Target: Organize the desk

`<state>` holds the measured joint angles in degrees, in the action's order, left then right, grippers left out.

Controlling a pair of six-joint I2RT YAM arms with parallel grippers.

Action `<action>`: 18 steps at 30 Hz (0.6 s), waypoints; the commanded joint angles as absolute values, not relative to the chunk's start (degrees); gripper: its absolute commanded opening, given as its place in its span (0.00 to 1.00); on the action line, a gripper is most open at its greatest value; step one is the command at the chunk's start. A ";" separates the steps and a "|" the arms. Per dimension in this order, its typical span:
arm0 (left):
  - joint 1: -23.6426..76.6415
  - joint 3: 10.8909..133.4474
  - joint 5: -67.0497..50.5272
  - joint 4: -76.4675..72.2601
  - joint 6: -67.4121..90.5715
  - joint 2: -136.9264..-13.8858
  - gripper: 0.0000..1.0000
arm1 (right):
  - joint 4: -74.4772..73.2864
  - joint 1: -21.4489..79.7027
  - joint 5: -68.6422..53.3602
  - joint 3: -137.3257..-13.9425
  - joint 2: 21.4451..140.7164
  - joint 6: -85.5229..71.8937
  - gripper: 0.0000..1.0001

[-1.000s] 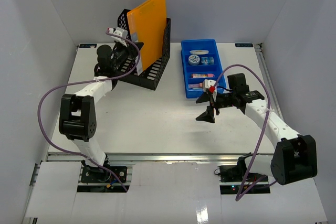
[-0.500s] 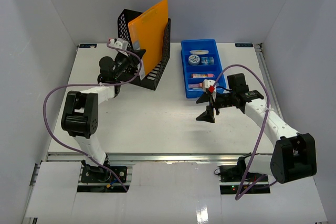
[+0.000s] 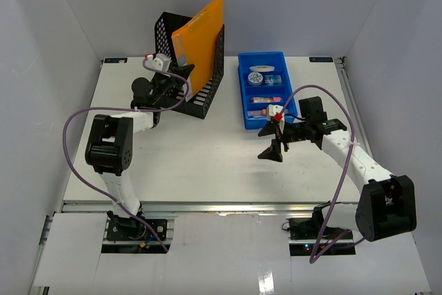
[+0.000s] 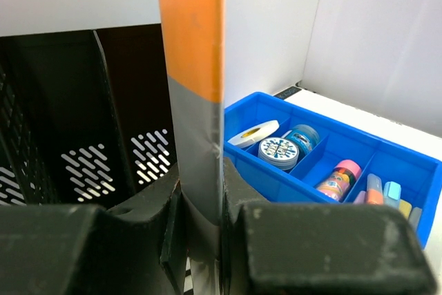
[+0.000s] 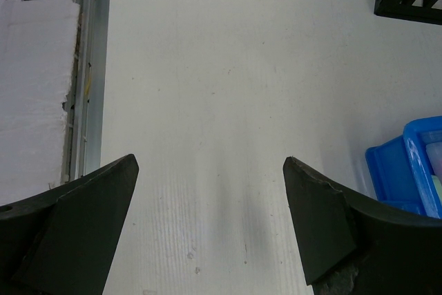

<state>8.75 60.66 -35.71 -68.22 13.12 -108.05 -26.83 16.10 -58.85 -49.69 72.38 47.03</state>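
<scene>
Desk (image 3: 200, 170): flat white top beneath both sets of jaws, its long axis seemingly left to right in the top view. Left gripper (image 4: 200, 202): jaws nearly closed, pinching an upright orange folder (image 4: 190, 25) marked "4", black mesh rack (image 4: 62, 101) just beyond; right gripper (image 5: 209, 164): jaws spread wide, holding nothing, desk below.

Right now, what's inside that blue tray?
A white tape roll, a round patterned tin, a pink-capped tube and pastel pieces. The blue tray's near wall hides their lower parts.
</scene>
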 commanded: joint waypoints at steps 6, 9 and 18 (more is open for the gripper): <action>9.02 63.19 -39.84 -75.09 13.04 -111.67 0.00 | -25.66 15.64 -60.03 -48.78 72.60 47.96 0.92; 9.00 62.77 -40.51 -75.06 12.92 -112.32 0.00 | -25.70 15.65 -60.03 -48.82 72.69 47.94 0.92; 8.98 54.31 -38.37 -76.40 13.93 -108.18 0.53 | -25.66 15.35 -59.00 -48.87 72.74 47.87 0.92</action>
<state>8.74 58.12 -38.17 -73.58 13.24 -113.57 -26.83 16.06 -58.69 -49.04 72.51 47.11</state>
